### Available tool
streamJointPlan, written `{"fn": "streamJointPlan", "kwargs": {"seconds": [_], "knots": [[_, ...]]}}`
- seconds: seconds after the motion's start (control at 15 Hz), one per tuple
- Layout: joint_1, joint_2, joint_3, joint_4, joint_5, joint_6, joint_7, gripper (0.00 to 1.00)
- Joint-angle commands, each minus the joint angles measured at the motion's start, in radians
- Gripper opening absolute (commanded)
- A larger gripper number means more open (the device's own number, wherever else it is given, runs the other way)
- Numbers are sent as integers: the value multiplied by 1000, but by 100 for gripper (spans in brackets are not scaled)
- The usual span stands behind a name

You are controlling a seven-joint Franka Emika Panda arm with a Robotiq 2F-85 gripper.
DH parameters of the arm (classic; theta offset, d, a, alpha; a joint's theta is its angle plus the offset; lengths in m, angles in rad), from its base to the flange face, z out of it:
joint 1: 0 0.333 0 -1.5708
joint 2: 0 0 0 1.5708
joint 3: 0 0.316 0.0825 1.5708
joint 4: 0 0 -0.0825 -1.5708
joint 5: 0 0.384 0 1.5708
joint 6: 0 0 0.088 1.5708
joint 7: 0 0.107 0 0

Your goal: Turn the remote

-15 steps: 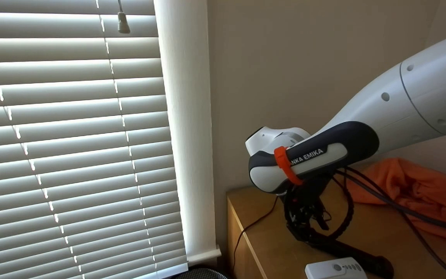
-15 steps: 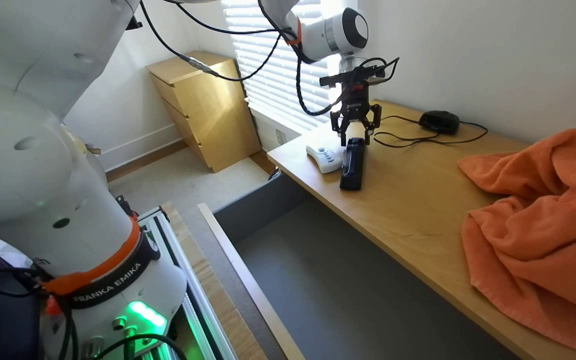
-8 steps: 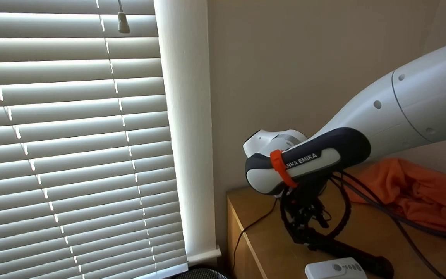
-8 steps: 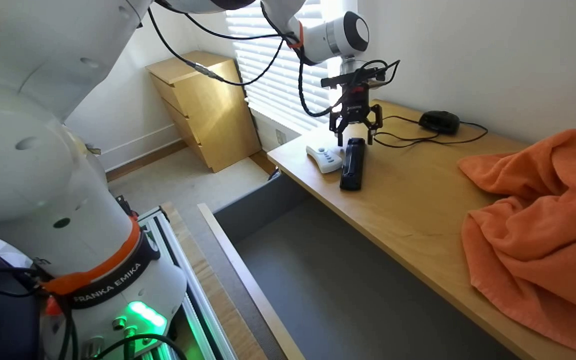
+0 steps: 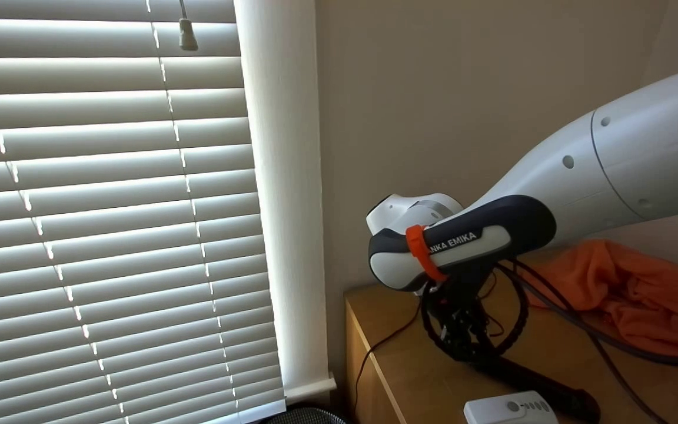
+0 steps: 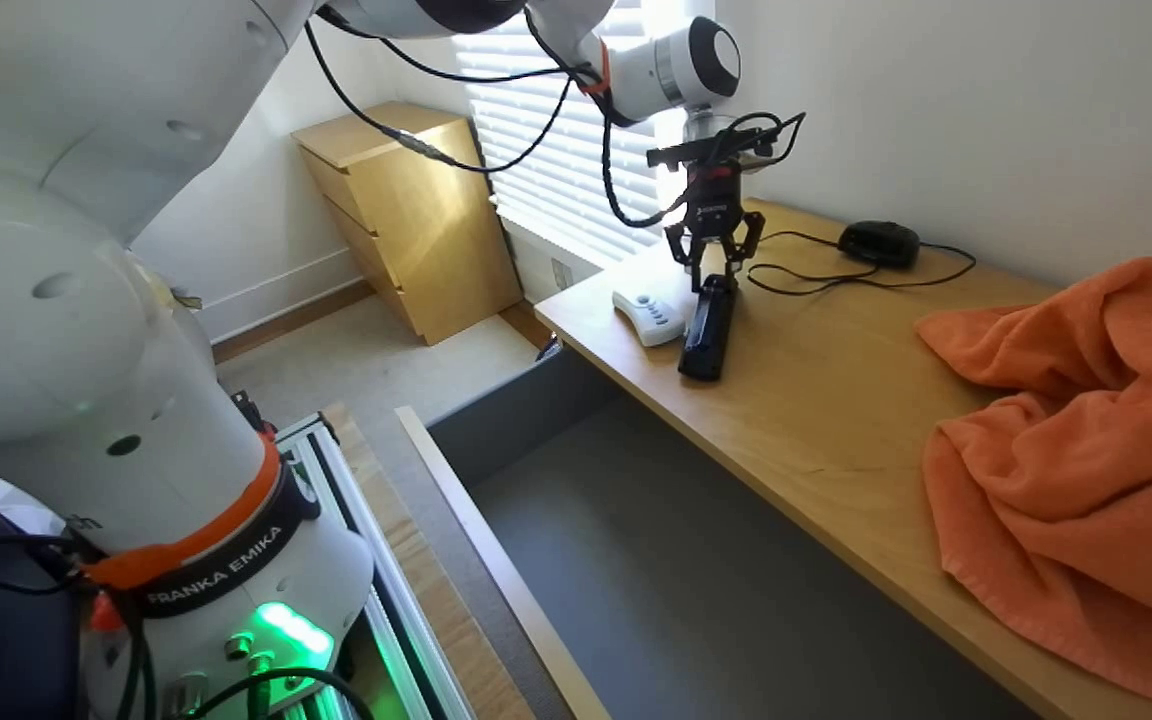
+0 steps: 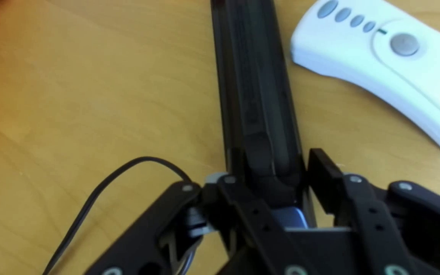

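The remote point(image 6: 704, 335) is a long, slim black bar on the wooden desk, and it also shows in an exterior view point(image 5: 542, 383) and in the wrist view point(image 7: 252, 84). My gripper point(image 6: 715, 283) points down at the end of the remote near the wall. In the wrist view my gripper point(image 7: 273, 164) has one finger on each long side of that end, closed in against it. The other end of the remote is near the desk top; whether the held end is lifted is hard to tell. The arm partly hides the fingers in an exterior view point(image 5: 474, 353).
A white control box point(image 6: 648, 318) lies close beside the remote, also in the wrist view point(image 7: 376, 57). A black object point(image 6: 878, 244) with a looped cable lies near the wall. An orange cloth point(image 6: 1086, 470) lies on the desk's other part. A grey open drawer point(image 6: 636, 500) is below the desk edge.
My gripper's fingers have closed from wide open onto the remote. The gripped end of the remote has shifted slightly right in an exterior view; its other end stays nearly in place.
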Motion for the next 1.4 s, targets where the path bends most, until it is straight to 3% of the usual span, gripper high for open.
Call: {"fn": "streamJointPlan", "kwargs": {"seconds": [0.0, 0.33, 0.4, 0.47, 0.73, 0.8, 0.87, 0.93, 1.0, 1.33], "knots": [[-6, 26, -9, 31, -21, -18, -42, 20], [-26, 6, -17, 8, -18, -5, -56, 20], [-27, 9, -19, 12, -18, -11, -54, 69], [-28, 12, -20, 14, -20, -9, -59, 71], [-35, 41, -22, 56, -25, -26, -103, 99], [-37, 45, -22, 61, -25, -27, -115, 97], [-37, 49, -22, 65, -27, -29, -126, 79], [-37, 55, -23, 70, -29, -33, -136, 68], [-38, 61, -22, 76, -30, -34, -146, 68], [-41, 88, -17, 109, -31, -33, -193, 30]]}}
